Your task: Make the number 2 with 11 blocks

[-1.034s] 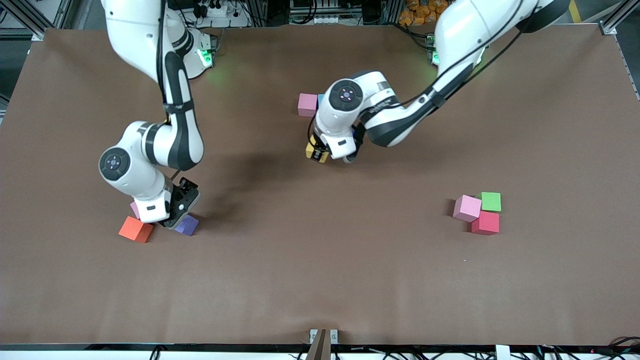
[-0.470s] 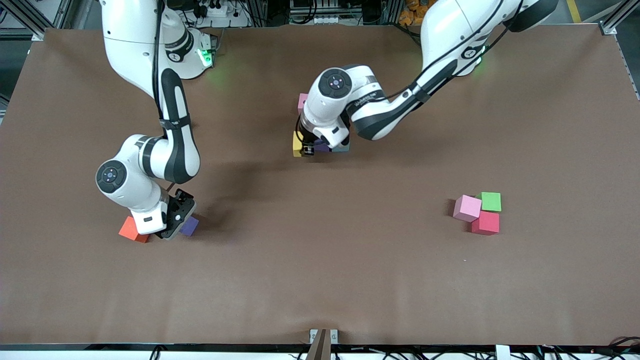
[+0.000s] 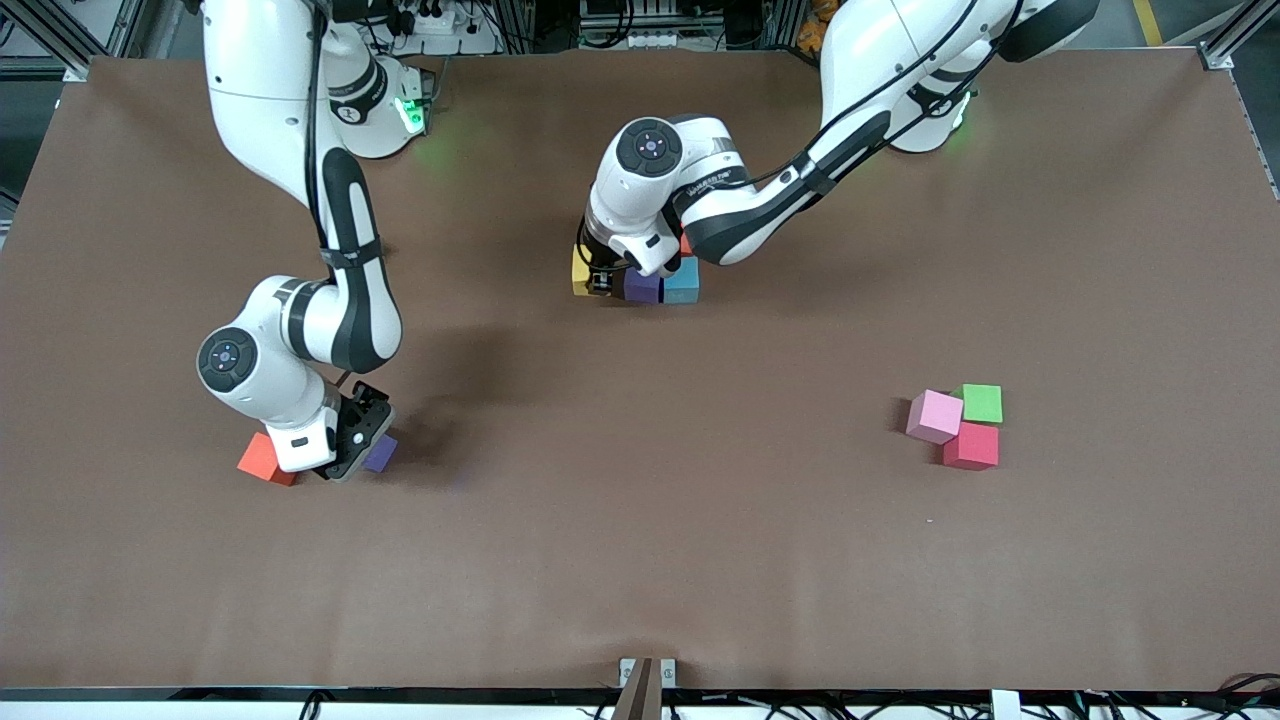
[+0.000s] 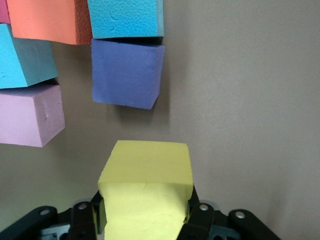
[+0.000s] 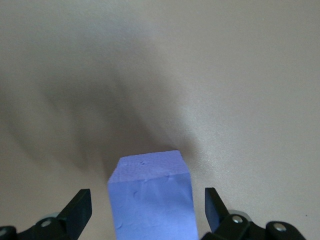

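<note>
My left gripper is shut on the yellow block, held well above the table near a purple block and a blue block at mid table. In the left wrist view the yellow block sits between my fingers, a small gap from the purple block, with blue, orange-red, a second blue and pink blocks past it. My right gripper is open around another purple block, which also shows in the right wrist view. An orange block lies beside it.
A pink block, a red block and the green cube touch each other in a cluster toward the left arm's end, nearer the front camera. The brown table is bare between the groups.
My left arm has carried the yellow block toward the right arm's end and still holds it well above the table near the purple block. My right gripper has settled lower around its purple block.
</note>
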`<action>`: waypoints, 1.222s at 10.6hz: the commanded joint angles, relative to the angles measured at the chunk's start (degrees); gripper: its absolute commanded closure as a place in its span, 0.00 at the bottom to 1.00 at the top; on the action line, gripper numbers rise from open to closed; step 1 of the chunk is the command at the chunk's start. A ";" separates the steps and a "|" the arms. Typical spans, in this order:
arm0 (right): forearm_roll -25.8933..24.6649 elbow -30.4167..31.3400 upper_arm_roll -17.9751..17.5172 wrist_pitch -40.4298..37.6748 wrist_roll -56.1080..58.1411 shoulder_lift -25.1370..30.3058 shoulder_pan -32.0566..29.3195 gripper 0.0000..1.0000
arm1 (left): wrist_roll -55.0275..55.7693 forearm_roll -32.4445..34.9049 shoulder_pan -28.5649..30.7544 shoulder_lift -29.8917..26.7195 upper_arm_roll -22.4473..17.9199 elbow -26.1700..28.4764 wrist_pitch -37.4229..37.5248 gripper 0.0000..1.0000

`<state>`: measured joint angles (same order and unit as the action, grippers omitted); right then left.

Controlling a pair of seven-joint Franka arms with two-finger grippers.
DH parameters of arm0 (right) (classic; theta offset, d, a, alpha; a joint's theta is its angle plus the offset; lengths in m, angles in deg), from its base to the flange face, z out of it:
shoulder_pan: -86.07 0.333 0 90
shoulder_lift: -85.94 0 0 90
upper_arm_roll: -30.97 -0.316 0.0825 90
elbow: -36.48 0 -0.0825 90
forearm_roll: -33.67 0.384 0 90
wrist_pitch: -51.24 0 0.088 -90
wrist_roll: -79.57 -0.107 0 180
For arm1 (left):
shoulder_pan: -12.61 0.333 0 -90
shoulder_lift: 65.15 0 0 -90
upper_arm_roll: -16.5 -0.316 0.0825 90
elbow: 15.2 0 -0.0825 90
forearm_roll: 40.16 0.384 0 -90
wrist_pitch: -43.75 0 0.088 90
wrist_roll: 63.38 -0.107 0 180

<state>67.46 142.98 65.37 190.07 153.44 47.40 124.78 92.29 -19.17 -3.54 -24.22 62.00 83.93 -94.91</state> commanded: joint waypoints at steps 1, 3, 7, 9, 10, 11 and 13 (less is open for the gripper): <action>-0.22 -1.38 -3.27 1.00 1.62 -0.49 -3.64 0.00 | 3.33 -0.25 -2.21 -0.23 -1.73 1.15 -2.22 0.82; -0.30 -1.46 -3.37 1.18 1.71 -0.92 -3.82 0.00 | 3.41 -0.25 -2.31 -0.23 -1.90 2.11 -3.97 0.82; -0.57 -1.64 -3.37 1.09 3.19 -0.92 -3.73 0.23 | 4.38 -0.16 -4.23 -0.23 -3.91 5.27 -7.66 0.82; -0.48 -1.73 -3.37 1.09 3.73 -0.92 -3.82 0.52 | 4.56 -0.16 -5.99 -0.23 -5.59 5.90 -7.94 0.82; -0.57 -1.82 -3.37 1.09 3.82 -0.92 -3.73 0.66 | 4.56 -0.16 -6.17 -0.23 -5.86 5.90 -8.03 0.82; -0.57 -1.82 -3.37 0.92 3.82 -0.92 -3.73 0.77 | 4.56 -0.16 -6.43 -0.23 -6.03 5.90 -7.94 0.82; -0.66 -2.61 -3.37 0.13 3.38 -0.75 -3.38 0.83 | 4.64 -0.16 -7.66 -0.14 -7.69 5.98 -8.64 0.82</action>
<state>67.46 141.85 62.94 191.05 156.36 46.74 122.35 92.81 -19.17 -9.28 -23.52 56.31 89.39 -102.26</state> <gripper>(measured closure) 0.436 0.405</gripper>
